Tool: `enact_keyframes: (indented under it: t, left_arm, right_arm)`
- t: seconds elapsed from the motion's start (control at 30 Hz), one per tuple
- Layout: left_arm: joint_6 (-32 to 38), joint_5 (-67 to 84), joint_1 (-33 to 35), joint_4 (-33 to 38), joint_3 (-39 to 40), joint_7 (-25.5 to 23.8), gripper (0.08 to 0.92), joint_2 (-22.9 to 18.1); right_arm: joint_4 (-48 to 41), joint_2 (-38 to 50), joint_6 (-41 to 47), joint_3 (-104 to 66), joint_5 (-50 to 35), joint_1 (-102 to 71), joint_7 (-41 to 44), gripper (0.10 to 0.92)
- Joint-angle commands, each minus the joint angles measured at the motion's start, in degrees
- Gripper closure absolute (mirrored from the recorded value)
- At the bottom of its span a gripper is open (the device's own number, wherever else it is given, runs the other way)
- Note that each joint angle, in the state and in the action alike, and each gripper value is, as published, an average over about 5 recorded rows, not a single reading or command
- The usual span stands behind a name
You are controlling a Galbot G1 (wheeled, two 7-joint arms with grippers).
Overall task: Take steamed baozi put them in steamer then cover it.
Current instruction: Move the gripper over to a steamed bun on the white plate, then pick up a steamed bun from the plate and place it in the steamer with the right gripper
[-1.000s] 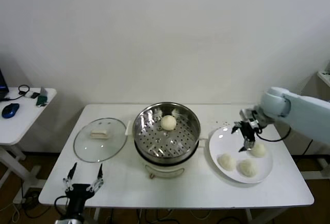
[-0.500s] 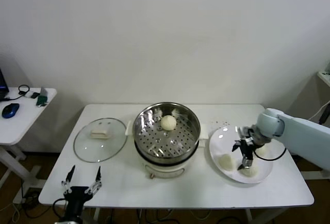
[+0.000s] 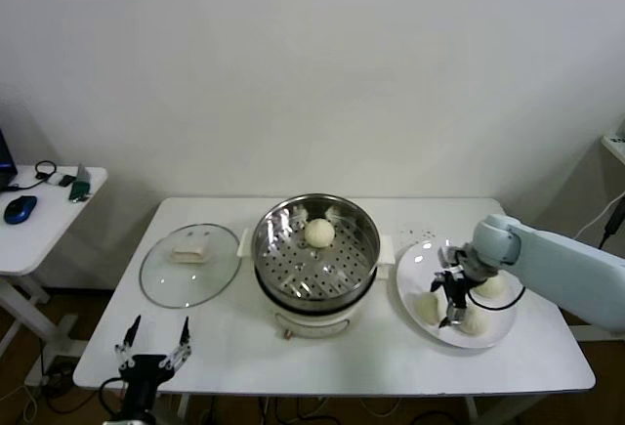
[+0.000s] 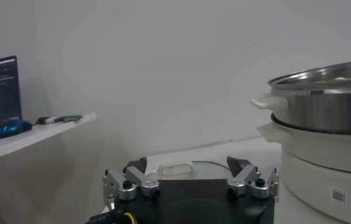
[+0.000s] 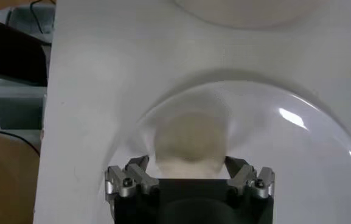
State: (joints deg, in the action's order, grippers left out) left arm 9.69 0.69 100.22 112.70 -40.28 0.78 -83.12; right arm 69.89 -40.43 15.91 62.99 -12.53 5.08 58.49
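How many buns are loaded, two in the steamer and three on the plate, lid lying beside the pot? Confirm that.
Not quite. The head view shows only one baozi in the steamer, not two. The rest stands: three baozi sit on the plate, and the lid lies on the table beside the pot.

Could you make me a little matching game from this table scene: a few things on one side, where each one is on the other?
Things:
1. lid
2. steamer
3. plate
4. left hand

Places:
A. middle of the table, one bun inside
B. at the table's near left edge, open and idle
C. flat on the table, left of the steamer
D. right of the steamer, holding three buns, right hand over it

Pairs: 1-C, 2-A, 3-D, 4-B
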Motion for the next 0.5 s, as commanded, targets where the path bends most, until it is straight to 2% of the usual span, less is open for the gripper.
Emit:
enact_keyframes:
  t: [0.03,0.23,0.5]
  left_arm:
    - [-0.01,-0.01,-0.03,-0.05,0.00,0.01,0.177,0.09]
    - [0.03,-0.02,0.02,0.04,-0.01,0.04,0.177,0.07]
    - [0.37,0.06,0.50,0.18,0.07,0.09,0.177,0.00]
  right_arm:
    - [-1.21,-0.90,0.09,-0.74,0.05,-1.06,0.10,0.214]
    - [-1.46,-0.79,0.02,-0.67,-0.99,-0.45,0.29,0.267]
    - [-0.60,0.48,0.44,1.77,-5.54,4.22,-0.04,0.287]
